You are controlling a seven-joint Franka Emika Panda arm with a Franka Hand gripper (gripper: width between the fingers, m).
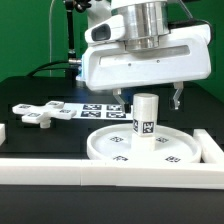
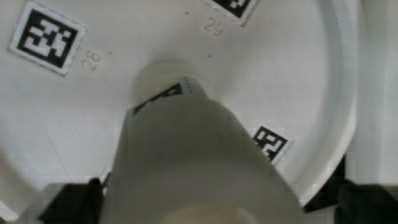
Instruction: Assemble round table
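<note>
The large rimmed disc top (image 1: 118, 148) lies flat on the table. The short cylindrical leg (image 1: 146, 120) stands upright near its middle, a marker on its side. My gripper (image 1: 147, 103) hangs right over the leg, open, one finger on each side of the leg's upper end with gaps showing. In the wrist view the leg (image 2: 192, 140) fills the middle, rising from the disc top (image 2: 107, 110); the dark fingertips (image 2: 75, 200) flank it without touching. The flat cross-shaped base (image 1: 40, 113) lies on the table at the exterior view's left.
The marker board (image 1: 100, 108) lies behind the disc. Long white border bars run along the front (image 1: 100, 172) and the exterior view's right (image 1: 210, 148). A short white bar end (image 1: 3, 132) sits at the left edge.
</note>
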